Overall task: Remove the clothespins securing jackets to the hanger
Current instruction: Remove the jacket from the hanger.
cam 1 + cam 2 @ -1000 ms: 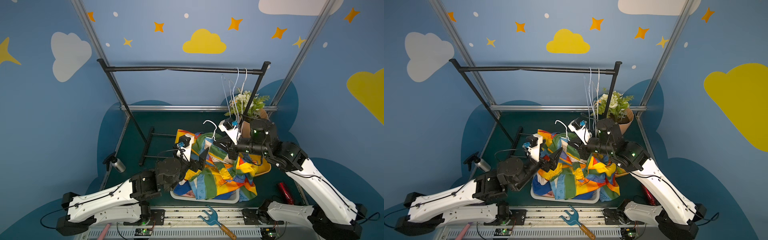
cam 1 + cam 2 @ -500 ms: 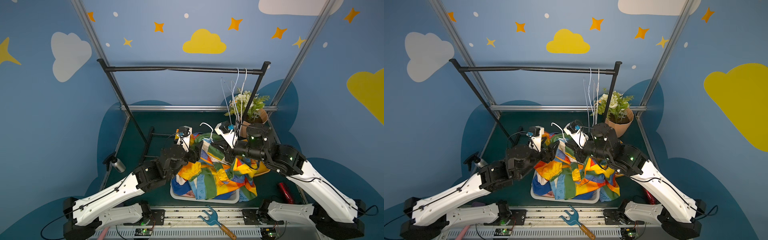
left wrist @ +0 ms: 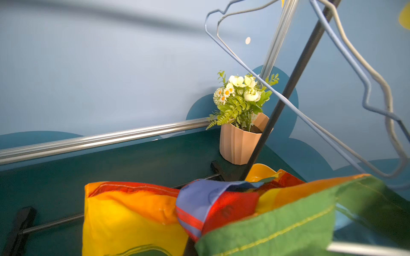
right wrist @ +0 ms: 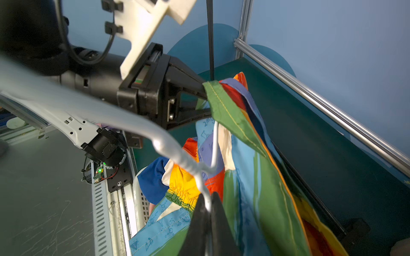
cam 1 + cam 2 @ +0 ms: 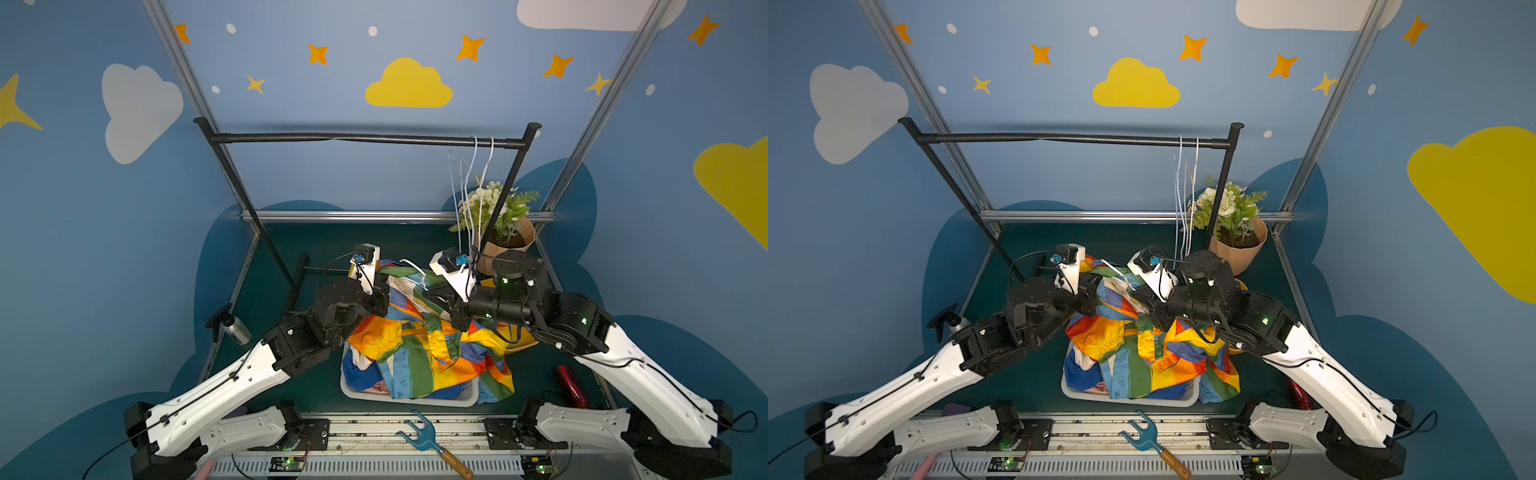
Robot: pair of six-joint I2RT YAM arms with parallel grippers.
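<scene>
A rainbow-striped jacket [image 5: 424,345] hangs from a white wire hanger [image 5: 411,266] over the basket. My right gripper [image 4: 207,206] is shut on the hanger's wire [image 4: 177,155] just below the hook. My left gripper [image 5: 384,291] is shut on the jacket's green hem [image 4: 221,104] at the shoulder. In the left wrist view the jacket [image 3: 266,221] covers the jaws. A blue jacket [image 5: 353,370] and some pink cloth [image 5: 380,386] lie under it in the basket. No clothespins show in any view.
The white basket [image 5: 415,401] sits at the front centre. Behind it stands a black rack [image 5: 365,139] with two bare wire hangers [image 5: 478,166], and a flower pot [image 5: 507,245] at the back right. A bottle [image 5: 235,330], a red object [image 5: 571,384] and a blue fork tool [image 5: 424,436] lie around.
My left arm sank slightly and reached in to the jacket's shoulder, and its jaws went from open to shut on the hem. The right gripper stayed nearly in place with the hanger.
</scene>
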